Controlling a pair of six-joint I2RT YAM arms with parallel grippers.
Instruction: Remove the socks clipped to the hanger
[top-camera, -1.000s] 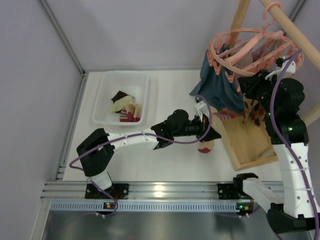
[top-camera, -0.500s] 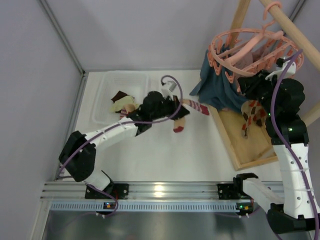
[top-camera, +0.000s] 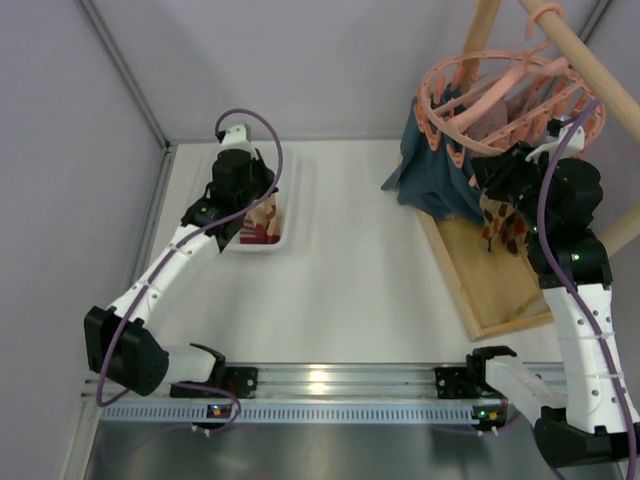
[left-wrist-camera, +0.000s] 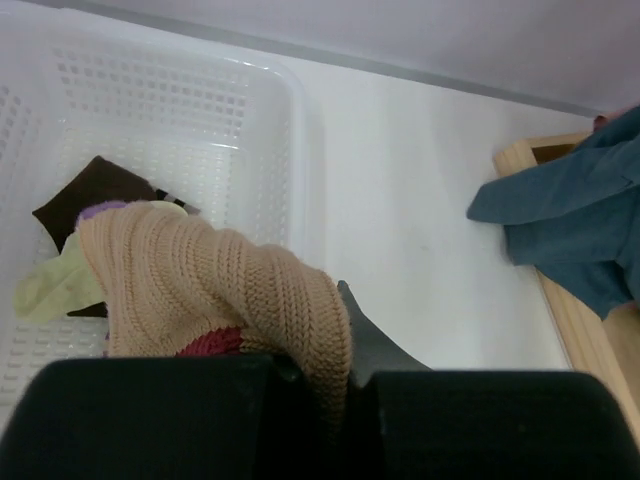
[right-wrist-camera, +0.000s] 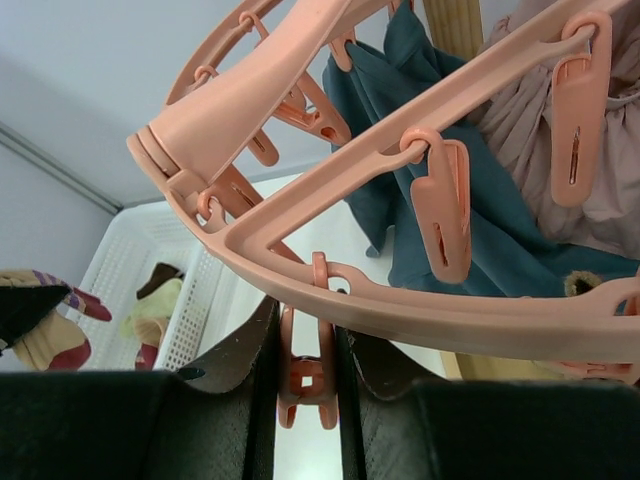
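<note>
Swung my left gripper (left-wrist-camera: 345, 345) from centre to the basket (left-wrist-camera: 200, 90) at 10 o'clock, tan sock (left-wrist-camera: 210, 290) still pinched; drop pending. Right gripper (right-wrist-camera: 305, 330) clamps a clip (right-wrist-camera: 305, 378) on the hanger (right-wrist-camera: 250, 100), 2 o'clock.

Your desk (top-camera: 360, 270) is a plain white surface, closed in by grey walls on the far and left sides. At the far left a white perforated basket (top-camera: 294, 215) sits flat on it, close to the back wall. On the right a wooden base board (top-camera: 500, 290) with a raised rim lies at an angle. A teal cloth (top-camera: 430, 185) hangs over the board's far corner; from above you cannot tell whether its hem touches the desk. An aluminium rail (top-camera: 330, 380) runs along the near edge.
</note>
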